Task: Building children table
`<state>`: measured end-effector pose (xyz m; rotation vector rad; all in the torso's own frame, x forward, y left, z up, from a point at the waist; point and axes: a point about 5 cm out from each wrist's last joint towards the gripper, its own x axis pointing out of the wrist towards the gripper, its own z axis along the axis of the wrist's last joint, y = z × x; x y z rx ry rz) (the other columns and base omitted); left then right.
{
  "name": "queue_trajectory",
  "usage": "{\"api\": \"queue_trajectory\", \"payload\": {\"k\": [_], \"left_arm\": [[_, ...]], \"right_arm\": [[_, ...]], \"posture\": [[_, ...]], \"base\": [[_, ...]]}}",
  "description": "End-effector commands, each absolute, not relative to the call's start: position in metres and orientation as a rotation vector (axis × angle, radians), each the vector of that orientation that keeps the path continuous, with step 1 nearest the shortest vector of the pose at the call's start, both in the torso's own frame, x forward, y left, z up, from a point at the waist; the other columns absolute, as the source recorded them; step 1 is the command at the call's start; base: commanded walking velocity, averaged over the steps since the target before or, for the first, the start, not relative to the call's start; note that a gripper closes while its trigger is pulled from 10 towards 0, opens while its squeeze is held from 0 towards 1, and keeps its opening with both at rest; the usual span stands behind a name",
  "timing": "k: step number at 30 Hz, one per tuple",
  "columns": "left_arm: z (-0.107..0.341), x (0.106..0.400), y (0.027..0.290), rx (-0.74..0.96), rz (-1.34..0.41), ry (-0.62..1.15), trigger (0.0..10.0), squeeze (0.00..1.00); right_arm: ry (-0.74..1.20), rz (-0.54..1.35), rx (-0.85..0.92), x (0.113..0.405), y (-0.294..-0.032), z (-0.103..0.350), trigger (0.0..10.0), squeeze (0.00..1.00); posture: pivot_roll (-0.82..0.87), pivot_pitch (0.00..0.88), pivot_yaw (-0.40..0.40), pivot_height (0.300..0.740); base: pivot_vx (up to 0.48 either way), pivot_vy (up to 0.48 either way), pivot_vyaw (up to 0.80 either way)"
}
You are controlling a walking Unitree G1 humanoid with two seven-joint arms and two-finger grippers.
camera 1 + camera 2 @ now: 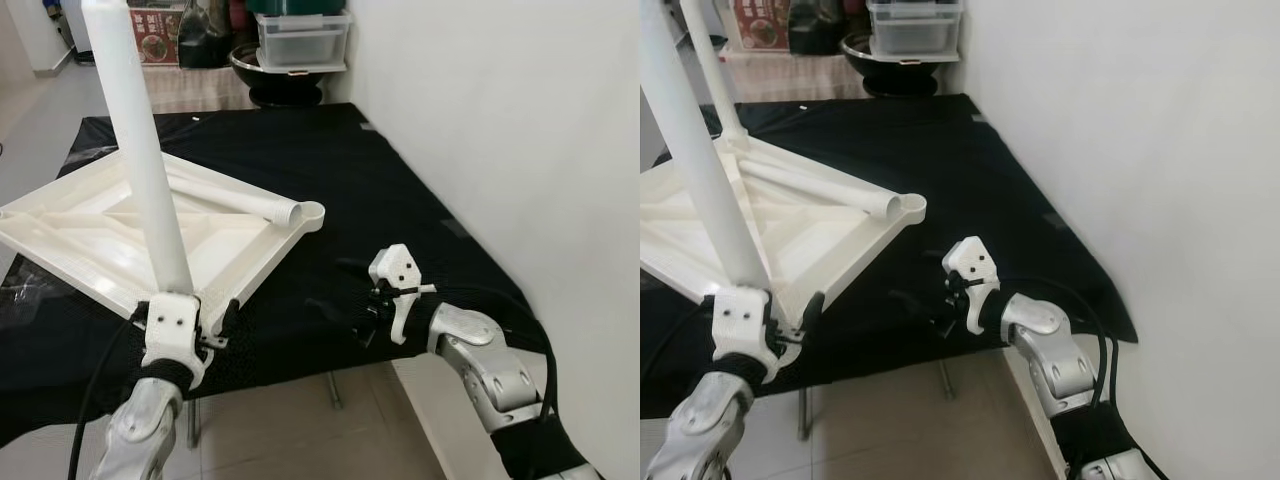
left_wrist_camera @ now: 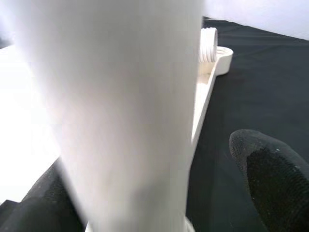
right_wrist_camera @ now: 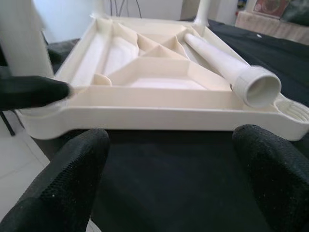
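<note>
Left gripper (image 1: 190, 318) open around the foot of a long white plastic table leg (image 1: 140, 150), its black fingers (image 2: 270, 179) spread on either side of the tube. Leg standing nearly upright, tilted slightly, rising from the gripper past the top of the head views, planted at the near corner of the upturned white plastic square tabletop (image 1: 90, 240). Tabletop lying underside up just ahead of this gripper, ribs and triangular recesses showing, resting on a black cloth-covered surface (image 1: 380, 190).

Right gripper (image 1: 375, 320) off to the right of the left one, hovering at the near edge of the black cloth, fingers (image 3: 72, 169) spread wide apart and holding nothing. Directly ahead of those fingers, across a strip of bare cloth: the near rim of the tabletop. Beyond and to the right of that gripper's aim, a second white plastic leg (image 3: 227, 63) lying loose inside the tabletop, its open round end resting by a round threaded corner socket (image 1: 312, 213).

Another white leg (image 1: 715, 70) standing upright at the far corner of the tabletop, well beyond both grippers. Farther still, past the cloth: a clear plastic storage box (image 1: 300, 40) stacked over a dark round bowl (image 1: 285, 75). White wall (image 1: 500, 150) close along the right gripper's outer side. Tiled floor (image 1: 300, 430) beneath both arms.
</note>
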<state>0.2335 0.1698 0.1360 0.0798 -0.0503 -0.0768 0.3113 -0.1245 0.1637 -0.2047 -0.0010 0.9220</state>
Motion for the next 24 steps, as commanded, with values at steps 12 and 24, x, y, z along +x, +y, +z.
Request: {"api": "queue_trajectory", "payload": {"k": [12,24], "left_arm": [[0.153,0.217,0.179,0.150,-0.006,-0.141,10.0,0.00],[0.153,0.183,0.195,0.159,0.113,-0.128,10.0,0.00]], "right_arm": [[-0.003,0.902,-0.149,0.308,-0.118,0.154,10.0,0.00],[-0.012,0.880,-0.165,0.309,-0.124,0.152,10.0,0.00]], "posture": [[0.08,0.060,-0.053,0.740],[0.09,0.052,-0.039,0.740]], "base": [[0.000,0.000,0.00],[0.000,0.000,0.00]]}}
